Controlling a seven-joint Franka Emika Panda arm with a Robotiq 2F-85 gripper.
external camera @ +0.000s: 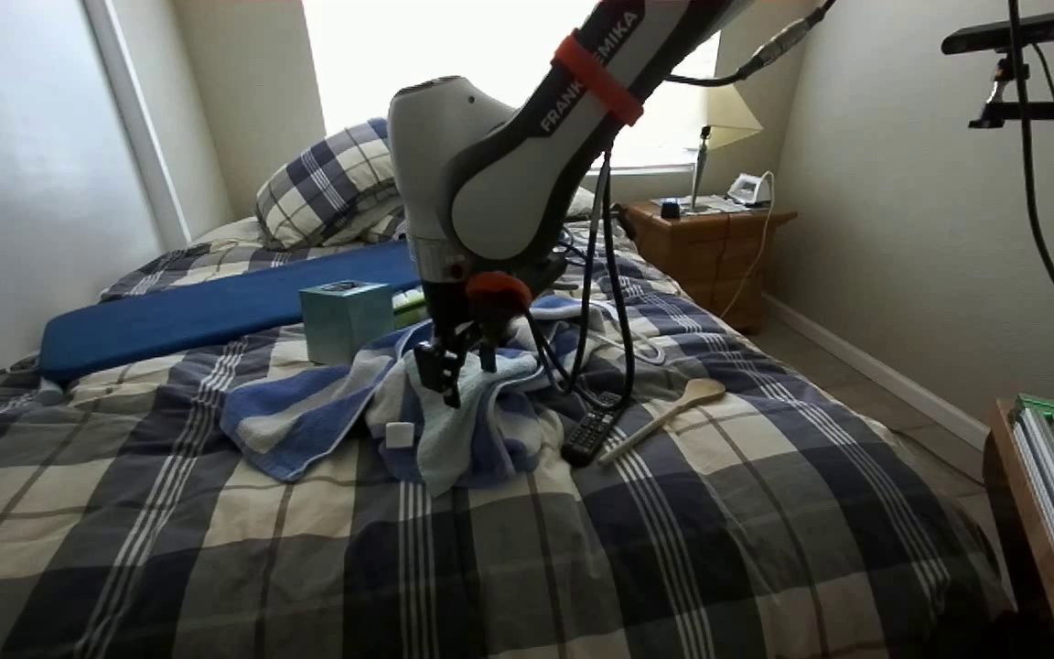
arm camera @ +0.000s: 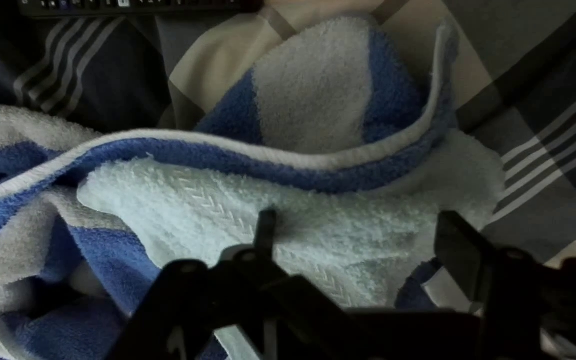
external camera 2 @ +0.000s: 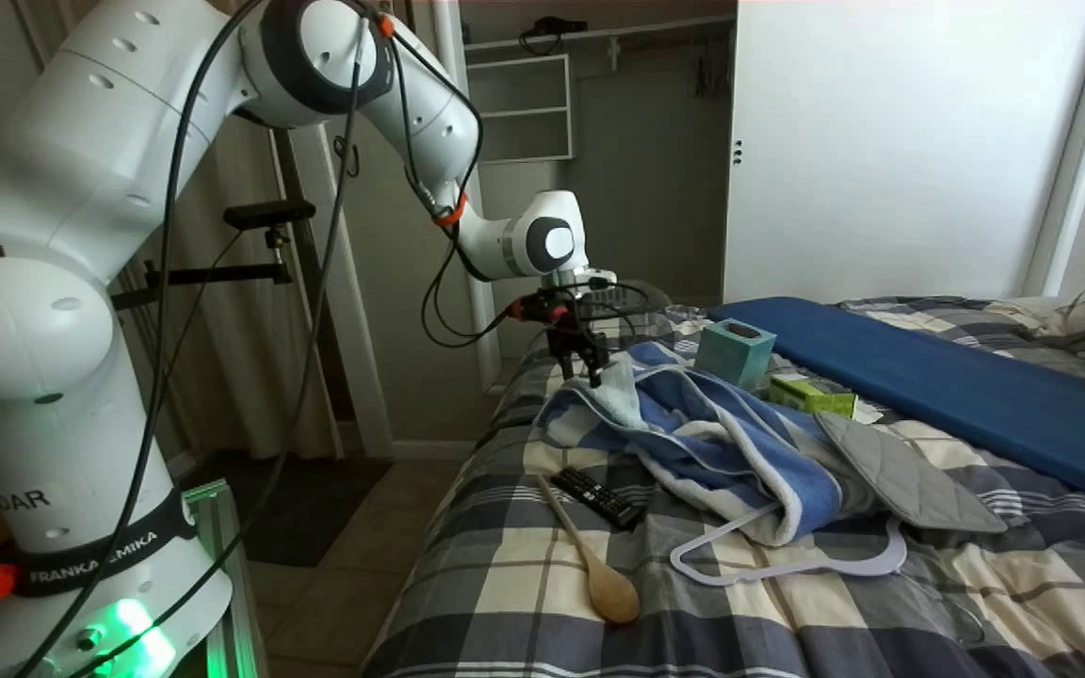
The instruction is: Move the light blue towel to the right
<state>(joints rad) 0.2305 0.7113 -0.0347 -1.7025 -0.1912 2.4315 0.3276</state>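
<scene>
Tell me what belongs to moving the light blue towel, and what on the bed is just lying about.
For the job:
light blue towel
fingers, open

Just lying about:
striped towel
remote control
wooden spoon
hanger
teal box
green box
grey quilted pad
blue ironing board

A bright window point(external camera: 454, 46) glows beyond the bed point(external camera: 307, 567).

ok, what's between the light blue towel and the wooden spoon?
Next to the light blue towel, folds of the striped towel, then the black remote on the plaid bedding; both exterior views show it.
</scene>
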